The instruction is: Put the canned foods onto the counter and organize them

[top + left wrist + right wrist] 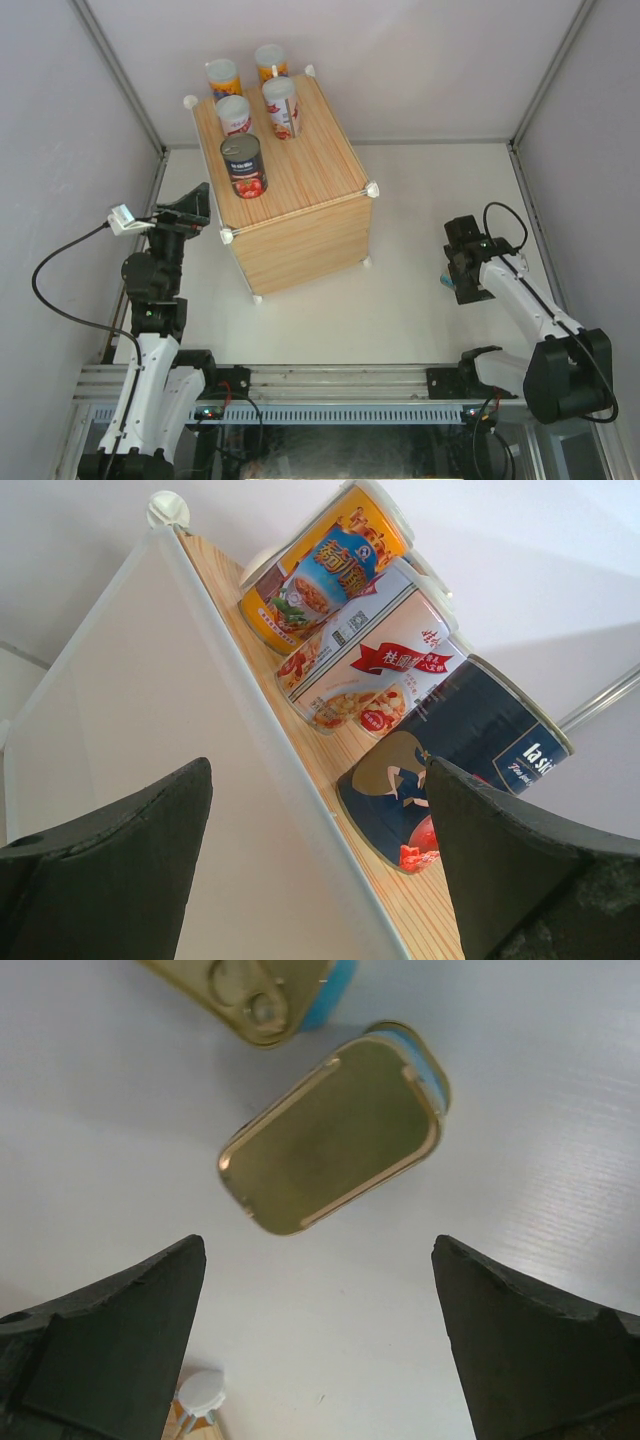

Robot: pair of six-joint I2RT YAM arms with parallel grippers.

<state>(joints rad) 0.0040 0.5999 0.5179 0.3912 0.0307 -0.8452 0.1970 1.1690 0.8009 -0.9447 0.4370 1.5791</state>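
Observation:
The counter (305,240) is a wood-grain cube with white ball corners. On its top stand two orange cans (224,78), two red-and-white cans (281,107) and a wider dark tomato can (244,167). My left gripper (190,210) is open and empty beside the counter's near-left top corner. Its wrist view shows the tomato can (470,750), a red-and-white can (375,660) and an orange can (320,570) along the top edge. My right gripper (462,272) is open and empty above two flat gold-blue tins (335,1135) (255,995) lying on the white table.
The counter's pale side panel (130,730) fills the left of the left wrist view, between the fingers (150,830). A white ball foot (200,1395) of the counter shows behind the right gripper. Grey walls enclose the table on three sides.

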